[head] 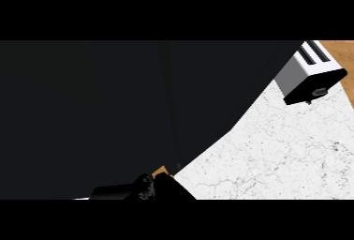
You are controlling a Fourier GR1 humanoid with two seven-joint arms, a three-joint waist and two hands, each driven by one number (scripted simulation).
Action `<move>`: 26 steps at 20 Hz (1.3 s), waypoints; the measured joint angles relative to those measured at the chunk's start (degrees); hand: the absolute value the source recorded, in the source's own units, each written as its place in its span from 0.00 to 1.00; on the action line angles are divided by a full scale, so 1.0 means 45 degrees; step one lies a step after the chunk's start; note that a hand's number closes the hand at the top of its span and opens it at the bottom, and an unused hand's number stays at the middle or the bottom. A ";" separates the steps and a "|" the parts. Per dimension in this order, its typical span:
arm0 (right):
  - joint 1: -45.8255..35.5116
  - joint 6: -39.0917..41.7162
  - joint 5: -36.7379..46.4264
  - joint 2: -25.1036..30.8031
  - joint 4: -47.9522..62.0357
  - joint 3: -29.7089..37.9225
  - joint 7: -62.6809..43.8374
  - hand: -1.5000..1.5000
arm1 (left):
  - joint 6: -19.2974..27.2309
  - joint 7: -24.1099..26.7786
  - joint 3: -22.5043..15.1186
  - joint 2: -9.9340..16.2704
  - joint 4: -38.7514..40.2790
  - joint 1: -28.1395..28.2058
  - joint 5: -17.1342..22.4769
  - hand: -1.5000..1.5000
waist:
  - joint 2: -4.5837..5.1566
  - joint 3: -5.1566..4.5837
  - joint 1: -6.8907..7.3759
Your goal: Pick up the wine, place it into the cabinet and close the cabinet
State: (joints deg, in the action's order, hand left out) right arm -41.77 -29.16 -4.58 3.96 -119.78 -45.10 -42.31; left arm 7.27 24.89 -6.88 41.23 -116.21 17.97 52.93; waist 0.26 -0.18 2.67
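On counter (276, 154): 1 toaster (310, 75) top R, 1 black cabinet (117, 112) L; hand state can't tell.

A big black cabinet (124, 117) surface blocks most of your view and hides the table (290, 154) beneath it. You only get a dark hand (143, 186) fragment at the bottom edge, fingers unreadable. Toaster (309, 72) is clipped at the top.
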 measured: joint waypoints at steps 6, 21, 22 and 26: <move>-0.3427 -0.0024 -0.1435 -0.0667 0.3825 0.1848 0.0982 1.00 | -0.0092 -0.0159 0.0244 -0.0222 0.0384 -0.0304 -0.0071 0.00 | 0.0010 0.0011 -0.0033; -0.6059 0.2313 -0.1696 -0.0774 1.0580 0.4717 0.4623 1.00 | -0.0387 -0.0647 0.0826 -0.0860 0.0622 -0.0444 -0.0551 0.00 | -0.0153 0.0033 -0.0276; -0.6088 0.2553 -0.1750 -0.0812 1.0842 0.4850 0.4863 1.00 | -0.0360 -0.0637 0.0720 -0.0984 0.0634 -0.0474 -0.0678 0.00 | -0.0198 0.0038 -0.0281; -0.6070 0.3228 -0.1840 -0.0843 1.1469 0.5133 0.5682 1.00 | -0.0182 -0.0924 0.0744 -0.1117 0.0527 -0.0641 -0.0809 0.00 | -0.0356 0.0028 -0.0272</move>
State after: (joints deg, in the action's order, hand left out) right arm -69.09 -14.63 -12.86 0.16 -68.17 -22.00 -16.74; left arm 6.45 20.73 -3.54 36.20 -113.83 15.09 49.29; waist -1.34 -0.06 1.44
